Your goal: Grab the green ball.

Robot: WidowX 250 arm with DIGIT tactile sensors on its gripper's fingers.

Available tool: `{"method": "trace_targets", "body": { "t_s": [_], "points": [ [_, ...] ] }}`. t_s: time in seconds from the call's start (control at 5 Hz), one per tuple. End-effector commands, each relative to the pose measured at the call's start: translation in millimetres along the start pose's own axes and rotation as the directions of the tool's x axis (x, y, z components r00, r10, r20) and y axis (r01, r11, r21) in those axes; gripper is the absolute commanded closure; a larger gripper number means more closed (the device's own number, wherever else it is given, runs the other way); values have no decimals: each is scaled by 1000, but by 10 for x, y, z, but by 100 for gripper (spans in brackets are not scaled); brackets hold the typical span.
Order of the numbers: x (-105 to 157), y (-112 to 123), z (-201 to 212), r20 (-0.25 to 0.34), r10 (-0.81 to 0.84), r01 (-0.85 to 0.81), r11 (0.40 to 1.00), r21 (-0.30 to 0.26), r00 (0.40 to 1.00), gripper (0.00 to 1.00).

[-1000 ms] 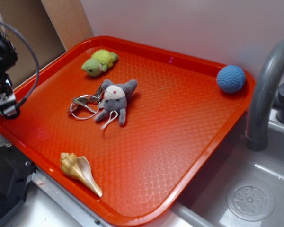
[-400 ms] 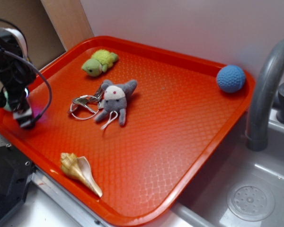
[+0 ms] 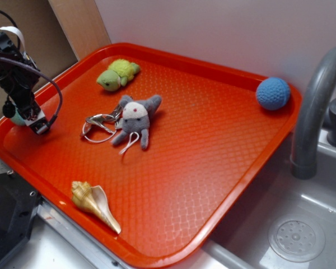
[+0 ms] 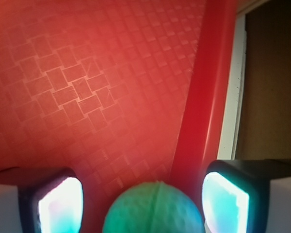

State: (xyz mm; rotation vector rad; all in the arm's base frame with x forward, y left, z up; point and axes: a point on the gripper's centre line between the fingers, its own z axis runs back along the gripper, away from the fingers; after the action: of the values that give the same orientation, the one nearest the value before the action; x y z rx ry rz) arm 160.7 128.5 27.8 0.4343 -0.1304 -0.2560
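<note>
The green ball (image 4: 153, 209) is a mint-green dimpled sphere at the bottom of the wrist view. It lies on the red tray (image 4: 87, 87) next to the tray's raised left rim (image 4: 203, 107). My gripper (image 4: 143, 191) is open, with one finger on each side of the ball. A red gap shows by the left pad (image 4: 60, 206), and the right pad (image 4: 225, 201) is very close to the ball. In the exterior view the gripper (image 3: 38, 124) is low at the tray's left edge. Only a pale green patch of the ball (image 3: 19, 117) shows behind it.
On the tray lie a yellow-green plush turtle (image 3: 118, 73), a grey plush mouse (image 3: 136, 117) with a metal key ring (image 3: 98, 124), a seashell (image 3: 94, 204) at the front edge and a blue ball (image 3: 273, 93) at the far right corner. A grey faucet (image 3: 312, 112) and a sink (image 3: 294, 235) stand to the right.
My gripper has moved right from the tray's outer left edge to just inside the rim. The pale green patch beside it has shifted right too.
</note>
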Motion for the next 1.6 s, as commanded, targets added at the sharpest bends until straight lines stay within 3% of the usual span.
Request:
{"method": "trace_targets", "body": {
  "t_s": [0.0,0.2,0.6,1.0,1.2,1.4],
  "points": [
    [21,-131,589,7,-50,49,940,-337,999,0],
    [107,-122,1000,53,-50,65,937,-342,997,0],
    [-97,72,720,-98,-35,11,971,-237,995,0],
    [-126,294,486,-79,-22,9,987,-161,997,0],
    [-160,228,401,-87,-50,37,988,-147,995,0],
    [-196,67,282,-111,-65,44,982,-186,992,0]
  ]
}}
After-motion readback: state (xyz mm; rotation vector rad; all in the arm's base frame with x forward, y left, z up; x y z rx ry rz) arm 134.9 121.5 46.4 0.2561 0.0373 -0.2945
